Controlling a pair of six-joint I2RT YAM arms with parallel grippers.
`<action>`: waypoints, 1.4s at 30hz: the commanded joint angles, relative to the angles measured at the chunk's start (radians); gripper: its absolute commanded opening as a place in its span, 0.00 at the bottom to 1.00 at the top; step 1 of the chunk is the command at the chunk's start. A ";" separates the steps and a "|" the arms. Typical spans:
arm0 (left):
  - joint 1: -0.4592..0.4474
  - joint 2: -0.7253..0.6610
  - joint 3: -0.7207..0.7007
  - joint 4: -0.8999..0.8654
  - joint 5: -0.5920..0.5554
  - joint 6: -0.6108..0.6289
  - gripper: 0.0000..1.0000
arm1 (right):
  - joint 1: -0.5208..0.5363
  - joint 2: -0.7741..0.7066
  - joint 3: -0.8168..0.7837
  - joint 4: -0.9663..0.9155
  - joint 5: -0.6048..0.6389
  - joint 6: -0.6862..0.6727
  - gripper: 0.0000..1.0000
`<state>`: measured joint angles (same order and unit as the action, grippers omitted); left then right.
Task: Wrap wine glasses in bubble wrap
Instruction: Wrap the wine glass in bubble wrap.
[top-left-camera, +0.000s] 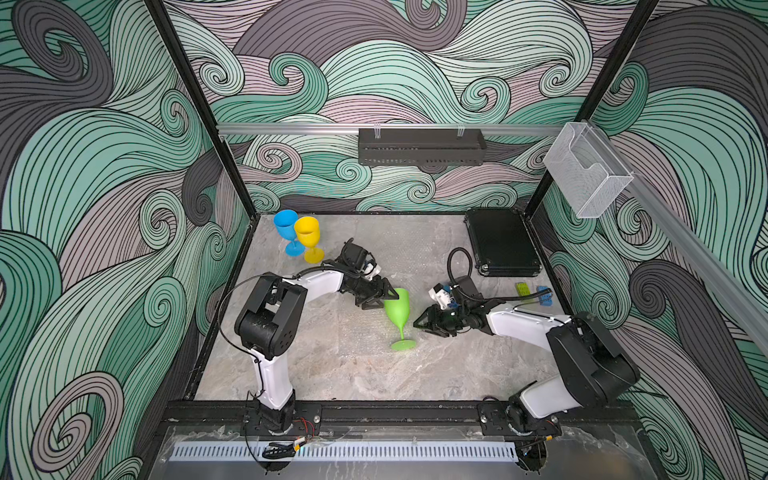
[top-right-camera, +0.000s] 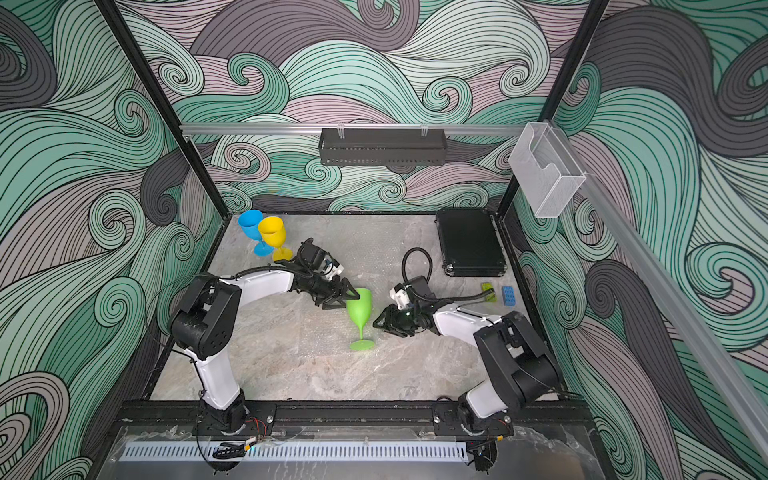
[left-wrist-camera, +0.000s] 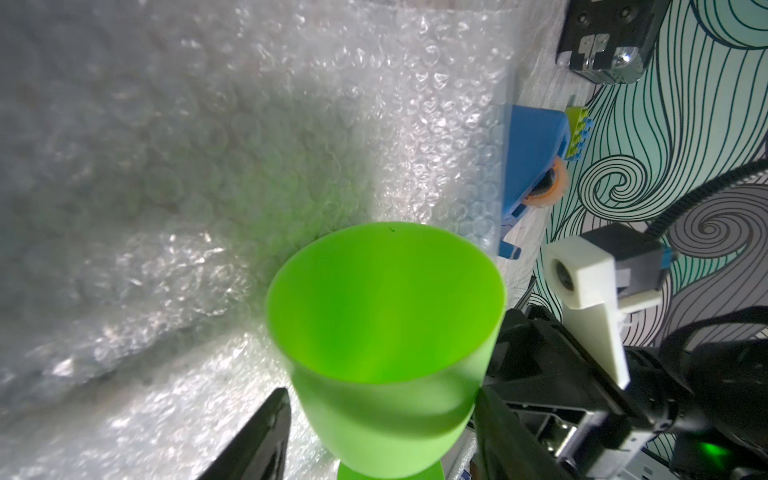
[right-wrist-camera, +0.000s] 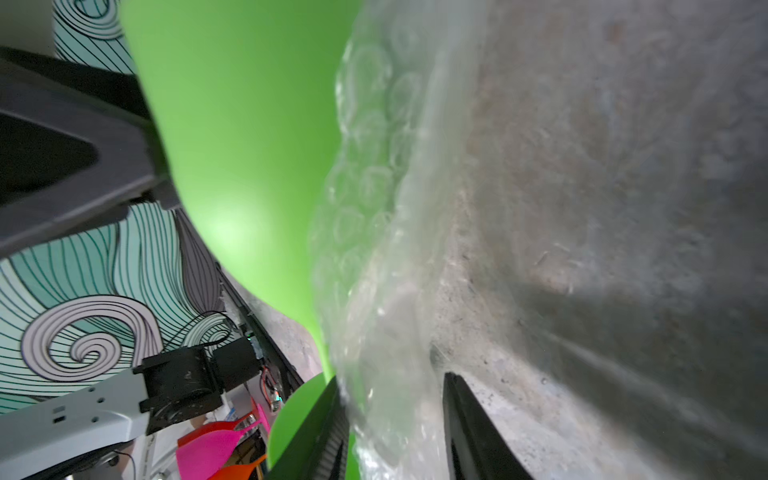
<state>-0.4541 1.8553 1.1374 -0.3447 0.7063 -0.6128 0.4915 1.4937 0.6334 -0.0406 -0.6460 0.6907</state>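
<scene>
Surface: a grey marbled tabletop (top-left-camera: 332, 374) sits inside swirl-patterned walls (top-left-camera: 104, 187). You look down on it, and both arms reach in from the near edge.
Bubble wrap: a clear sheet (left-wrist-camera: 187, 145) lies on the middle of the table, under the green goblet's foot.
Green goblet: it (top-left-camera: 397, 311) stands mid-table between your two grippers, bowl up.
Left gripper: it (top-left-camera: 386, 300) comes in from the left. Its fingers (left-wrist-camera: 266, 432) press on opposite sides of the green goblet's bowl and hold it.
Right gripper: it (top-left-camera: 419, 324) sits low, just right of the goblet's stem. Its fingers are partly apart with a raised fold of bubble wrap between them, which lies against the bowl. You cannot tell whether they pinch it.
Tape dispenser: blue, with an orange roll, it (left-wrist-camera: 532, 158) lies just past the wrap's right edge.
Blue goblet: it (top-left-camera: 286, 226) stands upright in the far left corner.
Yellow goblet: it (top-left-camera: 307, 235) stands upright just beside the blue one.
Black case: it (top-left-camera: 503, 243) lies flat in the far right corner.
</scene>
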 joint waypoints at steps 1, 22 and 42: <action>-0.008 -0.008 -0.011 -0.060 -0.060 0.020 0.66 | 0.003 -0.020 0.006 -0.057 0.018 -0.023 0.36; -0.008 -0.019 -0.007 -0.062 -0.048 0.013 0.66 | 0.048 -0.098 0.087 -0.206 0.055 -0.066 0.02; -0.008 -0.116 -0.019 -0.043 0.004 -0.012 0.76 | 0.177 0.007 0.224 -0.268 0.123 -0.097 0.04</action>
<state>-0.4545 1.7821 1.1213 -0.3664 0.7052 -0.6224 0.6544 1.4826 0.8234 -0.2836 -0.5453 0.6167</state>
